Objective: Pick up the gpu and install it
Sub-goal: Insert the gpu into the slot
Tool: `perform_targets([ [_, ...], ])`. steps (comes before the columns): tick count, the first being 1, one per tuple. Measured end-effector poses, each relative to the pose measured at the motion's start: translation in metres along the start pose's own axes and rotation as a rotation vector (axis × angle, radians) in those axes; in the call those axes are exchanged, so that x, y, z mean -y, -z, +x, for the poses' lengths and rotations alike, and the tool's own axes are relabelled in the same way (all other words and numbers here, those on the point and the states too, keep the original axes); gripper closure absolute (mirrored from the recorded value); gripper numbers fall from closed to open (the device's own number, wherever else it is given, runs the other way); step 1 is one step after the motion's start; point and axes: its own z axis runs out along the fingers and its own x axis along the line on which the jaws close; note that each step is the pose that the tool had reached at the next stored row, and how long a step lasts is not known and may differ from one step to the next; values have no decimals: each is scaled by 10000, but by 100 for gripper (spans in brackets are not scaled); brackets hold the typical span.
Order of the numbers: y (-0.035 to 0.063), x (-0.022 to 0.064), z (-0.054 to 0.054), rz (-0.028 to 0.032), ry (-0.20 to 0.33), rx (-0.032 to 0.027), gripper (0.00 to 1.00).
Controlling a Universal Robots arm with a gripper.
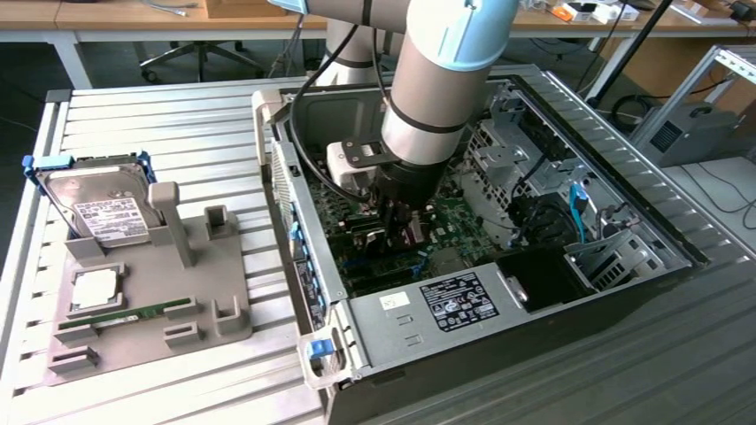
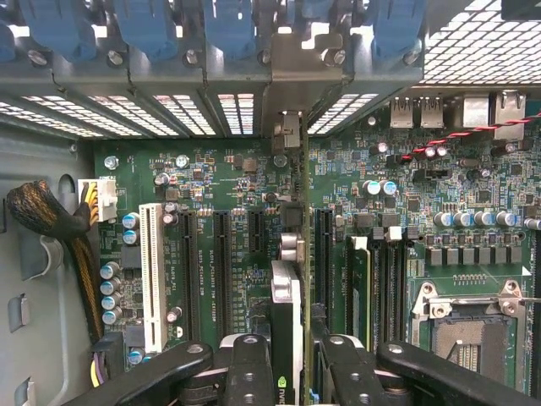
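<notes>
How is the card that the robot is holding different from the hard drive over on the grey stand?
The gpu is a thin card held edge-on between the gripper fingers above the motherboard; the hard drive is a thicker silver box with a white label. The gpu is inside the computer case; the hard drive leans on the grey stand outside it.

The gpu (image 2: 286,338) is edged in bright metal; the motherboard (image 2: 228,186) is seen as matt green; the claw (image 2: 285,372) is finished in matt black.

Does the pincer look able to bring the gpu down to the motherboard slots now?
Probably yes: the pincer holds the gpu edge-on above the motherboard, and nothing seems to lie between them.
</notes>
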Motion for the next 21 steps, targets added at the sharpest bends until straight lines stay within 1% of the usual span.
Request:
perform_targets([
  [5, -1, -1, 0, -2, -1, 4, 73],
  [6, -4, -1, -2, 1, -2, 13, 72],
  [7, -3, -1, -1, 3, -3, 8, 66],
  [8, -3, 0, -1, 4, -1, 7, 66],
  [9, 0, -1, 0, 1, -1, 1, 59],
  [13, 7, -1, 0, -2, -1, -3, 59],
  [16, 59, -1, -6, 1, 1, 1, 59],
  [21, 200, -4, -31, 16, 0, 1, 59],
])
